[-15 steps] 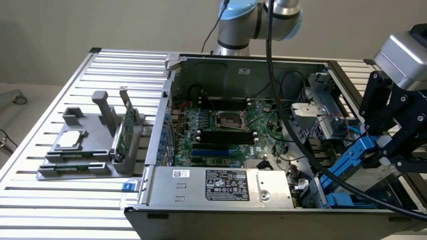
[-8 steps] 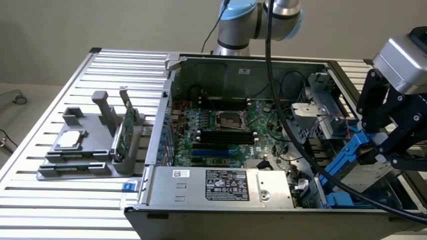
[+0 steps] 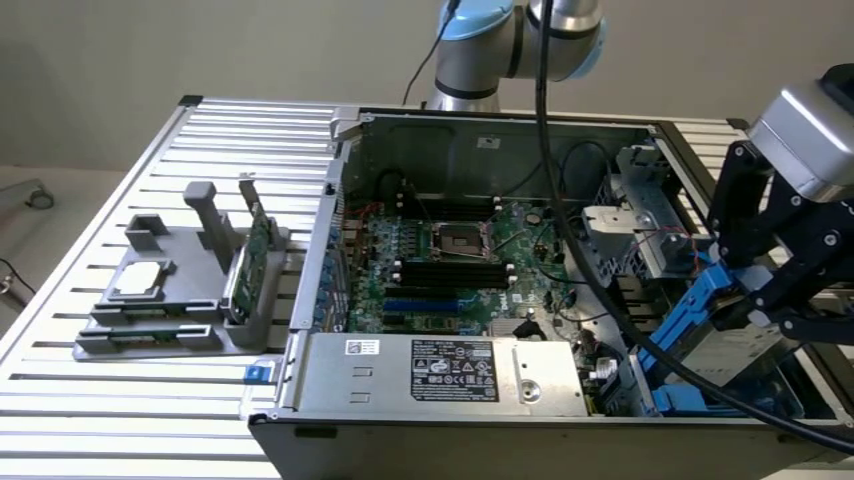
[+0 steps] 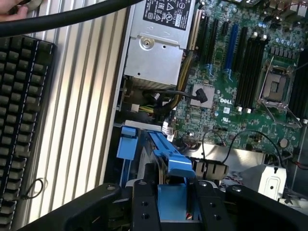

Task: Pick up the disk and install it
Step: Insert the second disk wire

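Half the job looks done: my tool is clamped on the disk by its blue rail, holding it tilted at the right edge of the exterior frame, above the open computer case. Seating it remains; my arm reaches down from the upper right.

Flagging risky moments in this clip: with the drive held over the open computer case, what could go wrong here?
1. The gripper clamps the disk by its blue plastic rail, tilted; it might slip or jam against the case.
2. The thick black cable hangs across the motherboard beside the disk and could snag.
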`<act>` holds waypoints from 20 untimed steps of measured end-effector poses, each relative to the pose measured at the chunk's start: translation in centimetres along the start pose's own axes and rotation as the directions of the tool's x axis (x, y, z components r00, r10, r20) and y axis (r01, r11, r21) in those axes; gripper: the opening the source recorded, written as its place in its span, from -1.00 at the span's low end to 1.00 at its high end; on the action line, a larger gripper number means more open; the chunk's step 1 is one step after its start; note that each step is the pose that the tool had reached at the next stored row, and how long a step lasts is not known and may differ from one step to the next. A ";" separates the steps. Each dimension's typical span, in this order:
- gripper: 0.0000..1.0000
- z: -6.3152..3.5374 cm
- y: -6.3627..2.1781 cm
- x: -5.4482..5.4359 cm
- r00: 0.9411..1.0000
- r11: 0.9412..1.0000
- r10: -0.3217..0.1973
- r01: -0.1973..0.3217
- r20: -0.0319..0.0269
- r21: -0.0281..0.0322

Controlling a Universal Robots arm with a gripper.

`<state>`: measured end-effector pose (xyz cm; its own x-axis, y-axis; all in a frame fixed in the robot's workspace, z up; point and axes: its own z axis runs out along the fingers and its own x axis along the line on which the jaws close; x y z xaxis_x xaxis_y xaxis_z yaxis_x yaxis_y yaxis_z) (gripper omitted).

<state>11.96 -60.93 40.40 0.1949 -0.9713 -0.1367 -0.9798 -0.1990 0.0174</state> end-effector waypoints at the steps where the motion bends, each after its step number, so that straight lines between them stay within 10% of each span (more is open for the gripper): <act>1: -0.34 0.03 0.00 0.0 1.000 1.000 -0.008 0.008 0.000 -0.001; 11: -0.34 0.22 0.01 0.2 0.997 0.997 -0.072 0.072 0.003 -0.009; 14: -0.34 0.12 -0.01 0.2 0.999 1.000 -0.028 0.028 -0.018 -0.008; 20: -0.33 0.12 0.01 0.2 0.999 1.000 -0.028 0.027 -0.018 -0.008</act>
<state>11.98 -61.11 40.26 0.2225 -0.9676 -0.1190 -0.9737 -0.2266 0.0218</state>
